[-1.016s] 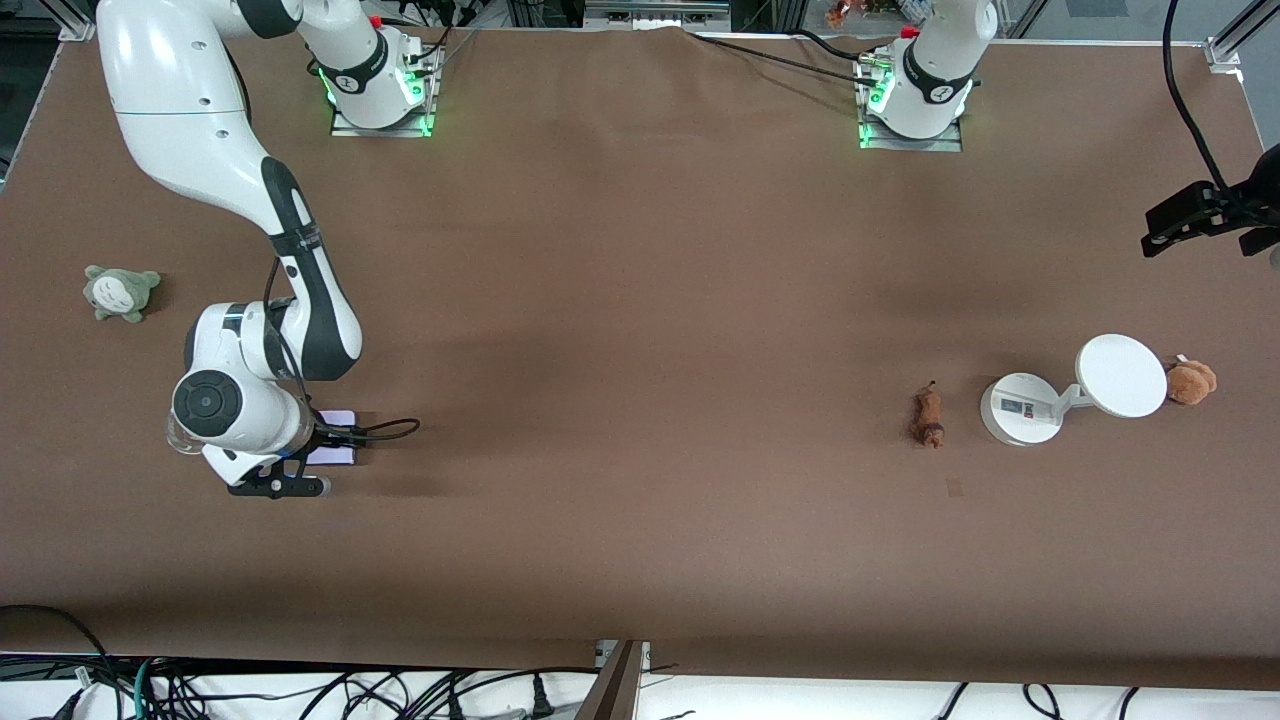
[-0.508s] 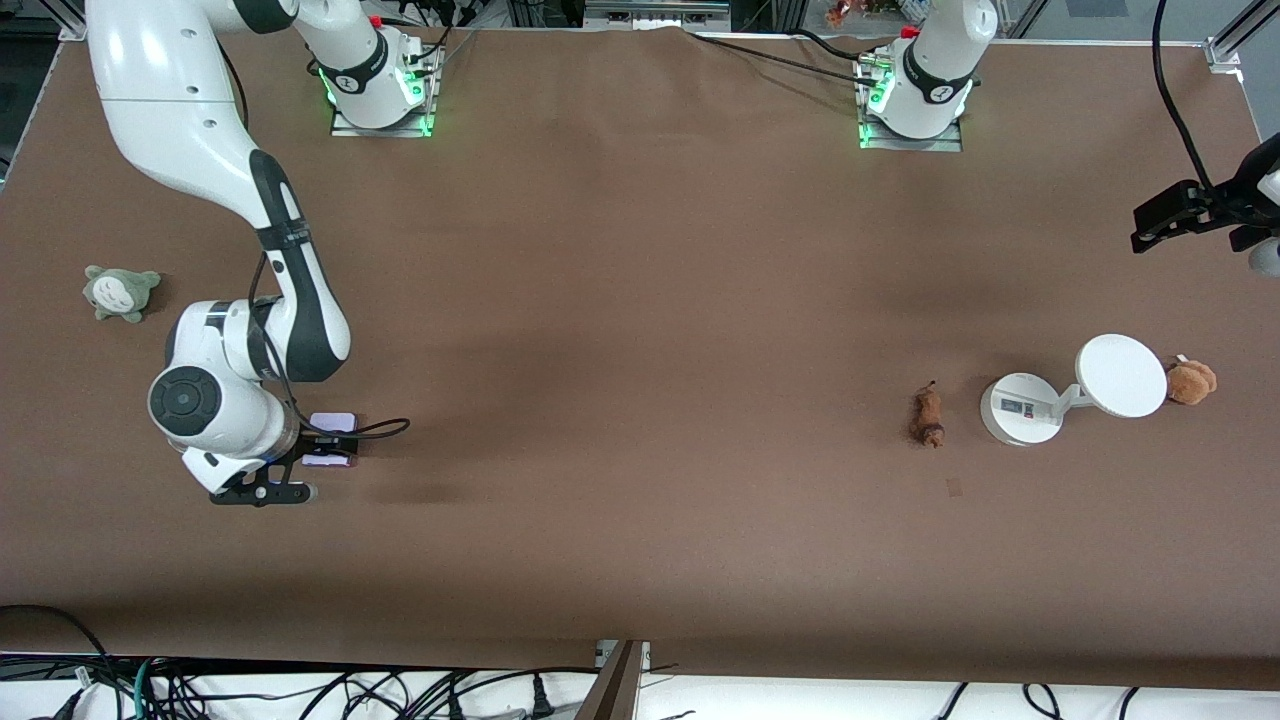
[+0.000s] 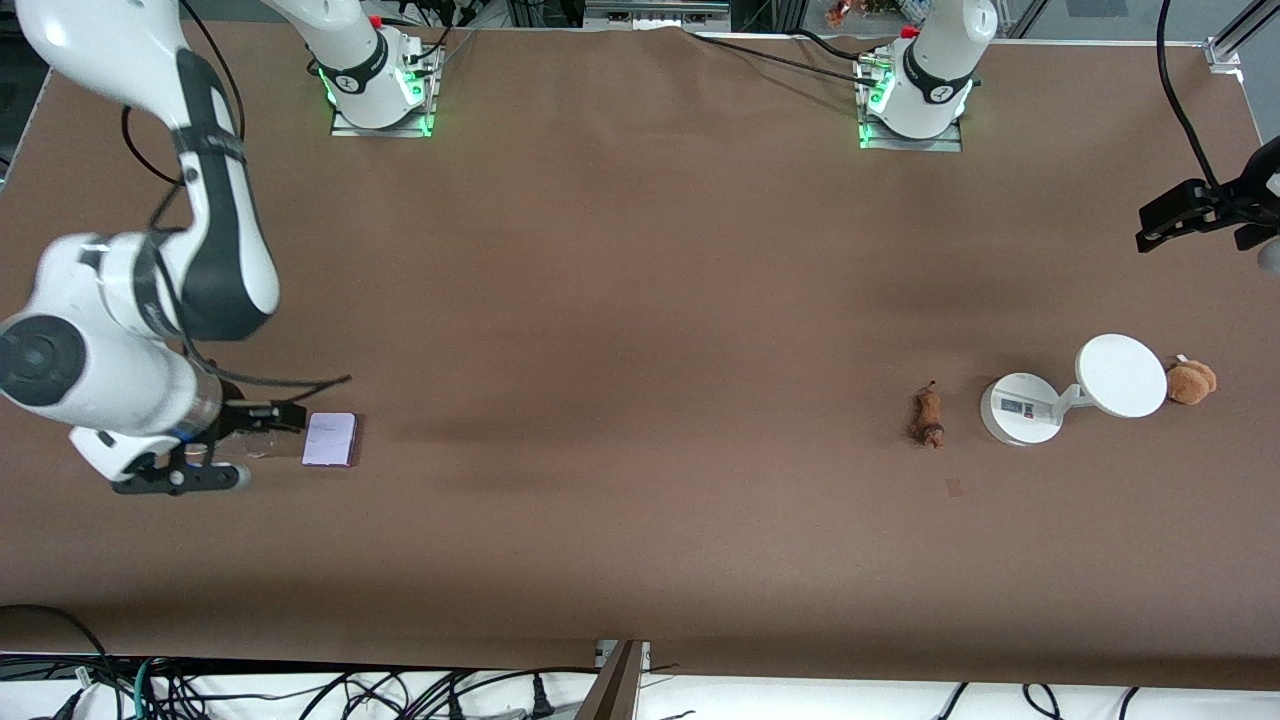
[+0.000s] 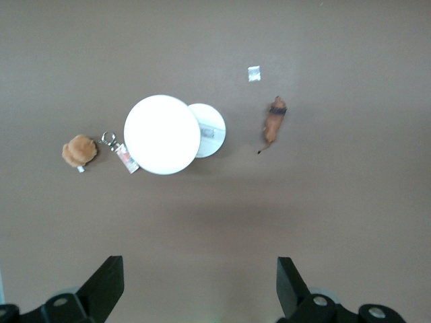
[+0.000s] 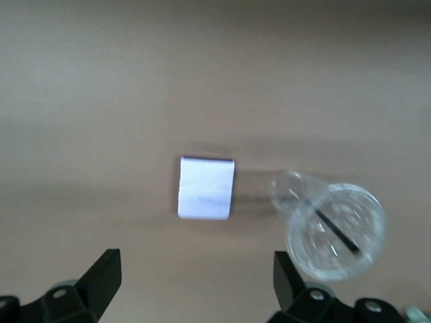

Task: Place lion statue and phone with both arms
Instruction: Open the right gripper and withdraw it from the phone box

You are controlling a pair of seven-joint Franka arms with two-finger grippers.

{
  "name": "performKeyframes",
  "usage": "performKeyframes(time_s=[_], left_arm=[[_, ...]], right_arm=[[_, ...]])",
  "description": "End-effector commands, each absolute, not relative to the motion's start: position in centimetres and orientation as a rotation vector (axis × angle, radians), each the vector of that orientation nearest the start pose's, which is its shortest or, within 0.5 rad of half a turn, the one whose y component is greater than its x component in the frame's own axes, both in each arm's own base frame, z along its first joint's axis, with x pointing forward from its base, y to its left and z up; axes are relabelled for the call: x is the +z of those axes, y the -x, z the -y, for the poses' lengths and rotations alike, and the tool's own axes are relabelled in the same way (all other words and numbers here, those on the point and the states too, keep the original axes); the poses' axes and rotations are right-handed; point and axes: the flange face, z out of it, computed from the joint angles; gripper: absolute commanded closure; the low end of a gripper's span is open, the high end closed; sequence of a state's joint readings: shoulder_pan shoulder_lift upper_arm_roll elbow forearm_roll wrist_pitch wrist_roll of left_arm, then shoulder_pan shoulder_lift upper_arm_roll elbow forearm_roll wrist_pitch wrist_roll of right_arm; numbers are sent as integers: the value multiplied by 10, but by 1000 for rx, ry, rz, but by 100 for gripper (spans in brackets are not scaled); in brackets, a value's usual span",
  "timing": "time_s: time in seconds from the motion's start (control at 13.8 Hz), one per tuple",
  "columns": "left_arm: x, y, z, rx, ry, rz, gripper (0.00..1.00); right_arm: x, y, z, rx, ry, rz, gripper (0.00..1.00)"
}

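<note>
The phone [image 3: 329,439] lies flat on the table near the right arm's end; it also shows in the right wrist view [image 5: 206,188]. My right gripper [image 3: 225,445] hangs open and empty above the table beside the phone, its own view [image 5: 195,282] showing the phone on the table between the fingers. The lion statue [image 3: 927,417] lies near the left arm's end, beside a white stand; it also shows in the left wrist view [image 4: 274,123]. My left gripper [image 3: 1195,215] is open and empty, high over the table's edge at the left arm's end [image 4: 199,282].
A white stand with a round base [image 3: 1020,408] and a disc [image 3: 1121,375] stands beside the lion. A brown plush toy [image 3: 1190,382] lies next to the disc. A clear plastic cup [image 5: 330,229] stands upright beside the phone, under my right hand.
My right arm has risen and swung away from the phone toward its end of the table, uncovering the phone, which stays put. The left gripper has barely moved.
</note>
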State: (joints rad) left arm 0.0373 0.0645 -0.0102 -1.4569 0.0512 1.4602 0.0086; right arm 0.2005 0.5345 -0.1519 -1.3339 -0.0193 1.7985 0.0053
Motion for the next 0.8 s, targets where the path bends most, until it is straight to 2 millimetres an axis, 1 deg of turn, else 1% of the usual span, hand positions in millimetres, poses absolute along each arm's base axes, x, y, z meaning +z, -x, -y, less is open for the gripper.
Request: performKeyframes(time_s=[0.0,0.07,0.15,0.29,0.36,0.44,0.51,0.58,0.73], left_arm=[[632,-569,-41,39,3220,133,0],[628,-577,-35,1,3220,120,0],[627,-578,-27,1,3219,98,0],[627,-578,-17,4,3186,84,0],[623,-577,-7,19,3168,72,0],[621,-577,-6,22,3164,82,0],[623,-577,-6,15,3166,85,0],[623,-577,-5,15,3167,89,0],[623,-580,-5,-7,3167,90,0]], right_arm=[[467,-672,-54,205,3216,138,0],[508,-654,-57,159,3206,126,0],[517,-640,-61,161,3201,143,0],[544,-606,-70,139,3177,185,0],[552,-589,-71,137,3171,196,0],[559,-575,-73,123,3173,211,0],[565,-572,-74,115,3177,226,0],[578,-564,-70,113,3174,230,0],[609,-548,-66,44,3168,230,0]])
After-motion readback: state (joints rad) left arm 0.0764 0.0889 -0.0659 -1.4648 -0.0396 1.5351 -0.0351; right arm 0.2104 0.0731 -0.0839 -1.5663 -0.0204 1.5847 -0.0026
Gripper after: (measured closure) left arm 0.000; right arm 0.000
